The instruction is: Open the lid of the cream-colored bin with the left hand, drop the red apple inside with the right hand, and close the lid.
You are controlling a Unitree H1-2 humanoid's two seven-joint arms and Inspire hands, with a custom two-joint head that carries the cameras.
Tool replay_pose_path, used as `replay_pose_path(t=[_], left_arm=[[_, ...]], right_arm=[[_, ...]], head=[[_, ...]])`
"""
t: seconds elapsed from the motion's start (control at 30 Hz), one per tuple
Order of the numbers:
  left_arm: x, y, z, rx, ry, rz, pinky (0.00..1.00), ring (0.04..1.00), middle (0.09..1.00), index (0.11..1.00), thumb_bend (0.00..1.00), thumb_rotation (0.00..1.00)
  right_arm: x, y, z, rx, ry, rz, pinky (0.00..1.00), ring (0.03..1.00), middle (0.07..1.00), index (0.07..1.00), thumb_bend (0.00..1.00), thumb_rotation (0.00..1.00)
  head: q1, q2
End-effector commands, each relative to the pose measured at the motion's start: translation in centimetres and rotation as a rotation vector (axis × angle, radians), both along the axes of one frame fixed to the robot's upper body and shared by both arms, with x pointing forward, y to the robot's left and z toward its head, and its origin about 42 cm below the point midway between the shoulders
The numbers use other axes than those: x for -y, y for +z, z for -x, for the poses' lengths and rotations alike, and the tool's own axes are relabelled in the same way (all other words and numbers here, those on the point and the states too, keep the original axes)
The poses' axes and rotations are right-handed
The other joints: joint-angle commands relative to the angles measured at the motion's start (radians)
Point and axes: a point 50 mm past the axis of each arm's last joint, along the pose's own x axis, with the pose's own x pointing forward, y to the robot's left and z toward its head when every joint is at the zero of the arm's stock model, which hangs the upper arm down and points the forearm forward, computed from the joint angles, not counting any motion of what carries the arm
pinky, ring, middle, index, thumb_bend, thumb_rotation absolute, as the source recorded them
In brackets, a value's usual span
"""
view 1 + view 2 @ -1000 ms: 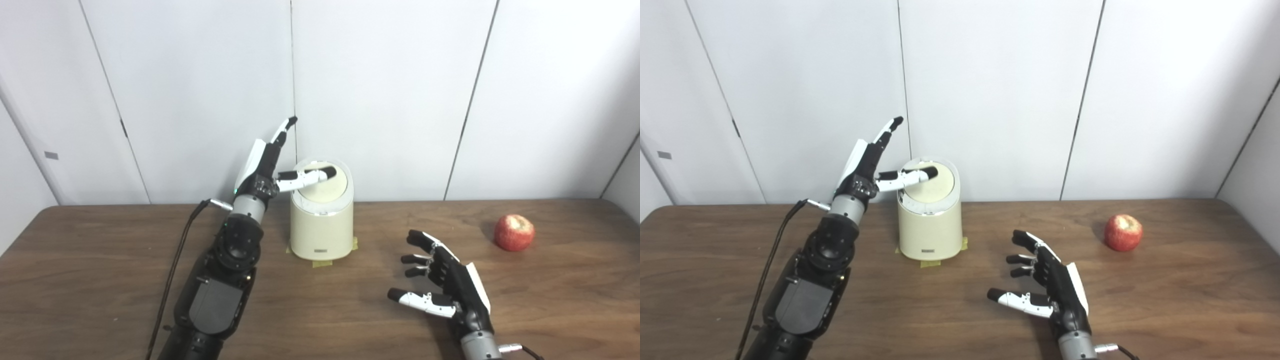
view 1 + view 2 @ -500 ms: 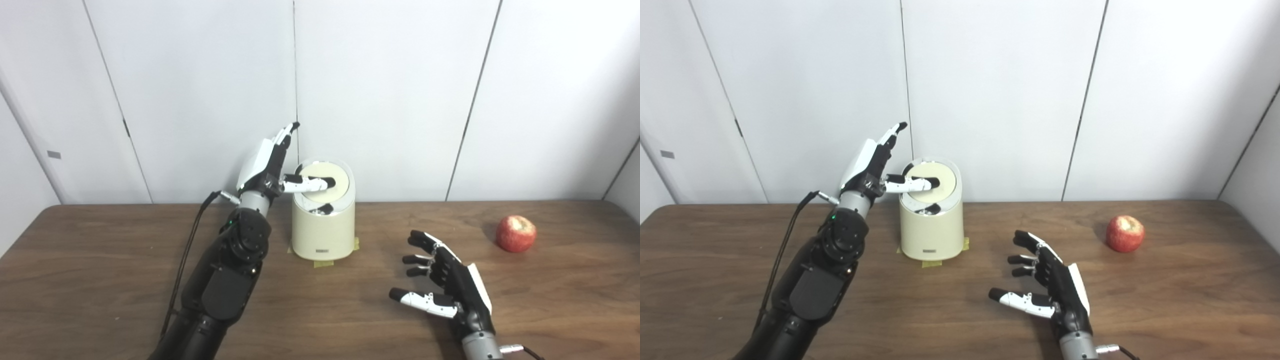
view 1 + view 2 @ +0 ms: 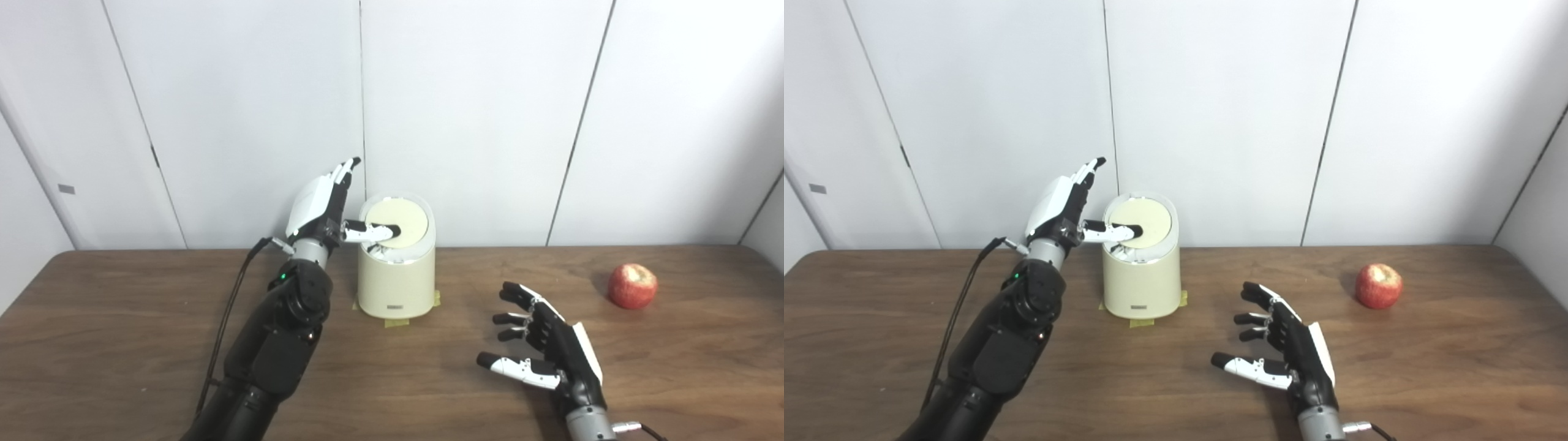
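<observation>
The cream-colored bin stands at the table's back middle on yellow tape. Its round lid is shut, its face turned toward me. My left hand is beside the bin's upper left, fingers spread and pointing up, holding nothing; its thumb reaches over the lid to near its middle. The red apple sits alone at the far right. My right hand hovers open to the right of the bin, well left of the apple.
The brown table ends at white wall panels close behind the bin. A black cable runs along my left forearm. Yellow tape shows under the bin's base.
My left hand has sunk a little and its thumb still reaches over the lid to near its middle. The lid has stayed shut. The right hand and apple stayed put.
</observation>
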Motion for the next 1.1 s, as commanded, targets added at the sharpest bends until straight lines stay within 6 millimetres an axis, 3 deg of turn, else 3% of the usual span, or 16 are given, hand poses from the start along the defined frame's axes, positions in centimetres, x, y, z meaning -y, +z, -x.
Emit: replay_pose_path(t=[0.0, 0.3, 0.37, 0.53, 0.6, 0.7, 0.83, 0.93, 1.07], left_arm=[[0.2, 3.7, -1.0, 0.117, 0.009, -0.046, 0.83, 0.983, 0.997, 1.000, 0.81, 0.06], [0.4, 3.3, -0.3, 0.052, -0.004, -0.266, 0.87, 1.000, 1.000, 1.000, 0.93, 0.06], [0.4, 3.2, -0.2, 0.056, 0.000, -0.366, 0.82, 0.966, 0.993, 1.000, 0.97, 0.07], [0.4, 2.7, 0.5, 0.176, 0.068, -0.838, 0.74, 0.884, 0.963, 1.000, 1.00, 0.06], [0.6, 2.7, 0.9, 0.193, 0.089, -0.923, 0.73, 0.866, 0.958, 1.000, 0.96, 0.01], [0.8, 2.8, 1.3, 0.176, 0.087, -0.938, 0.72, 0.865, 0.956, 1.000, 1.00, 0.05], [0.4, 3.6, 1.9, 0.202, 0.047, -0.647, 0.69, 0.845, 0.924, 0.984, 0.96, 0.06], [0.0, 4.7, 2.7, 0.253, 0.004, -0.282, 0.60, 0.789, 0.871, 0.934, 0.83, 0.17], [-1.7, 5.4, 4.3, 0.287, -0.040, 0.152, 0.67, 0.807, 0.848, 0.891, 0.77, 0.23]], right_arm=[[0.3, 1.5, -1.0, 0.070, 0.008, 0.002, 0.55, 0.670, 0.815, 0.799, 0.77, 0.15], [0.3, 1.8, -1.0, 0.078, 0.011, 0.017, 0.55, 0.657, 0.813, 0.798, 0.77, 0.15], [0.2, 1.8, -1.0, 0.078, 0.010, 0.008, 0.54, 0.658, 0.814, 0.798, 0.77, 0.14], [0.3, 1.9, -0.9, 0.079, 0.012, 0.008, 0.55, 0.662, 0.814, 0.796, 0.77, 0.15], [0.3, 1.9, -0.9, 0.079, 0.011, 0.007, 0.54, 0.659, 0.813, 0.798, 0.76, 0.14], [0.3, 1.9, -0.9, 0.078, 0.014, -0.001, 0.54, 0.656, 0.811, 0.796, 0.76, 0.12], [0.3, 1.9, -0.9, 0.080, 0.013, -0.003, 0.54, 0.656, 0.811, 0.795, 0.76, 0.12], [0.3, 2.0, -1.0, 0.080, 0.014, 0.003, 0.54, 0.657, 0.813, 0.795, 0.75, 0.12], [0.5, 1.9, -1.1, 0.085, 0.011, 0.012, 0.54, 0.659, 0.816, 0.797, 0.75, 0.14]], head=[[0.001, 0.001], [-0.001, 0.005], [-0.001, 0.005], [0.001, 0.013], [0.003, 0.013], [0.005, 0.012], [0.011, 0.010], [0.013, 0.009], [0.015, 0.008]])
